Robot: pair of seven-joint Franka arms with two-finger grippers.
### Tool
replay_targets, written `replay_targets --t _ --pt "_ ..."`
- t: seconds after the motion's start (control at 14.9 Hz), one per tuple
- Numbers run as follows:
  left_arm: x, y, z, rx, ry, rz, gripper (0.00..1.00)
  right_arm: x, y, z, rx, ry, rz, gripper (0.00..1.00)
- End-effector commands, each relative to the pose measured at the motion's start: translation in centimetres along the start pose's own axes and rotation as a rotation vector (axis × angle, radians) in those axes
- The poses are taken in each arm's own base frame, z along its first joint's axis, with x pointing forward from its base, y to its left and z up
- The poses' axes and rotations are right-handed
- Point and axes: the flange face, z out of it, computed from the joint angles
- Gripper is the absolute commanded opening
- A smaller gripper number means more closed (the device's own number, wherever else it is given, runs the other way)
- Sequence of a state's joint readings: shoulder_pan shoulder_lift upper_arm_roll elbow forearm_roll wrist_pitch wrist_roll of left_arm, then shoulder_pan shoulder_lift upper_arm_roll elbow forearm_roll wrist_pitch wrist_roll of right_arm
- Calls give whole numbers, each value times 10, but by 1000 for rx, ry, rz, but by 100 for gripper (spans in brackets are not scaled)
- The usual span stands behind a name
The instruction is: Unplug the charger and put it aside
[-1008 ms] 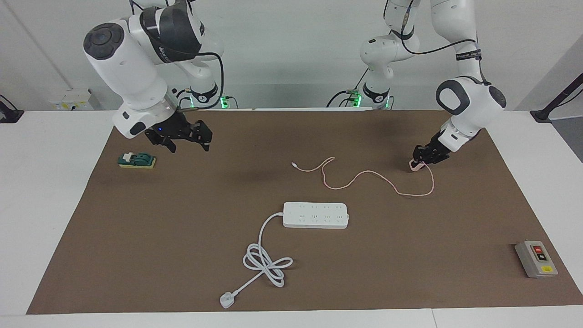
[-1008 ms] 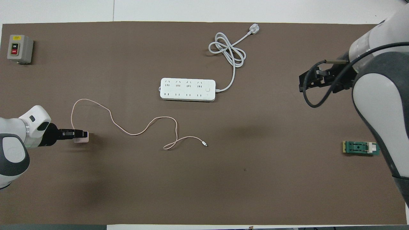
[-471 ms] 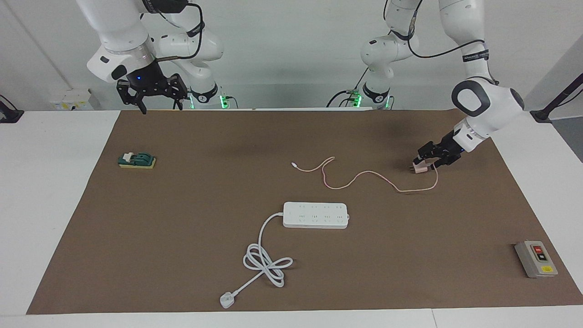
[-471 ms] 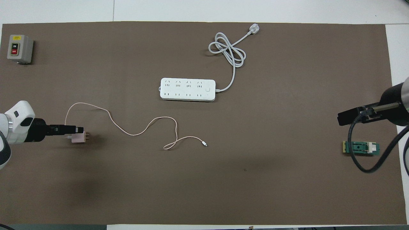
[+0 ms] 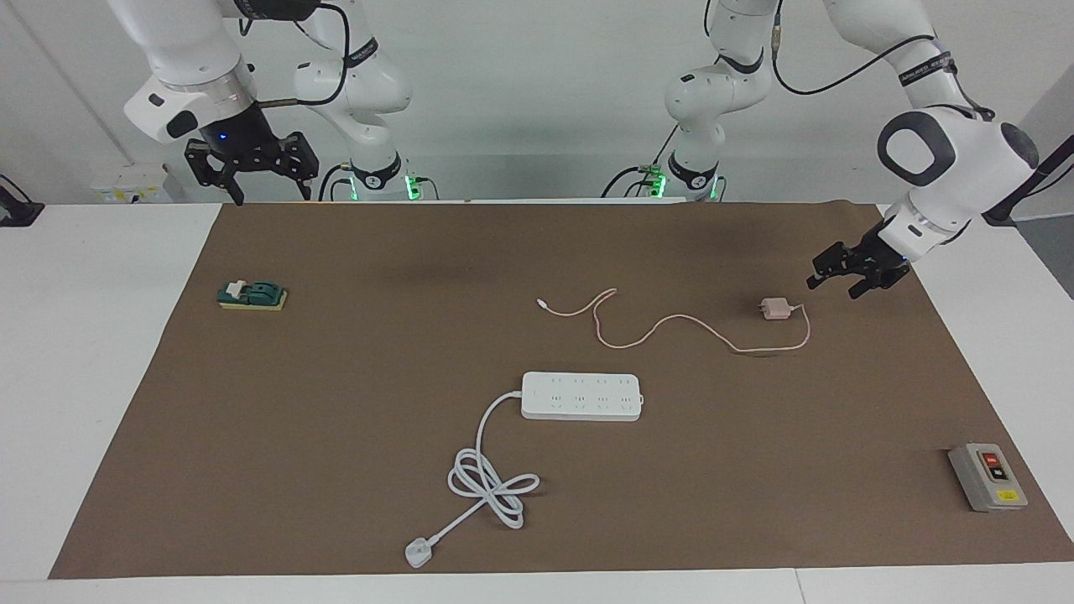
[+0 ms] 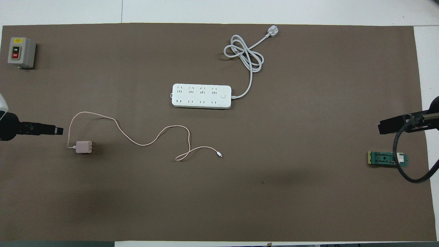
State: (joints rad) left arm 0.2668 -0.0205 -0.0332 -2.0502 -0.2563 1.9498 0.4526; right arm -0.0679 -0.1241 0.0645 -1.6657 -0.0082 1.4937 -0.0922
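Overhead view first: you have a brown mat covering the table, and at its middle the long white multi-socket power strip with no charger in it, its thick white cord looped farther from the robots. The small pale pink cube-shaped charger lies flat on the mat toward the left arm's end, well apart from the strip and nearer to the robots than it, prongs pointing toward the table's middle, with its thin pink cable snaking off the same way.

Your left gripper is raised just beside the charger, on the side toward the left arm's end of the table, with its jaws parted and empty. Your right gripper is up high at the right arm's end, jaws spread wide, holding nothing; that arm is still drawing back.

I judge the task nearly done: the charger is unplugged and set aside. Should it need moving, your left gripper is much the nearer one.
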Motion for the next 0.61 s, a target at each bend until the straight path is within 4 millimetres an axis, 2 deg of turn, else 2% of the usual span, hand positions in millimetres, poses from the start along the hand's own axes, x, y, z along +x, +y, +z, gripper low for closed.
replay_targets --t 0.0,0.13,0.34,0.47,0.54 --pt "-1 21 -36 75 -15 -87 100 9 12 -8 5 11 -11 100" --pt "7 47 -55 104 -40 -139 100 9 15 -10 5 16 -16 100" --pt "6 77 -87 140 -70 -187 100 8 16 -10 7 10 -16 100" --pt "8 103 -101 201 -80 -207 100 15 16 -11 11 -6 -18 100" --pt "11 108 -105 209 -81 -209 100 21 18 -12 12 -11 -18 100"
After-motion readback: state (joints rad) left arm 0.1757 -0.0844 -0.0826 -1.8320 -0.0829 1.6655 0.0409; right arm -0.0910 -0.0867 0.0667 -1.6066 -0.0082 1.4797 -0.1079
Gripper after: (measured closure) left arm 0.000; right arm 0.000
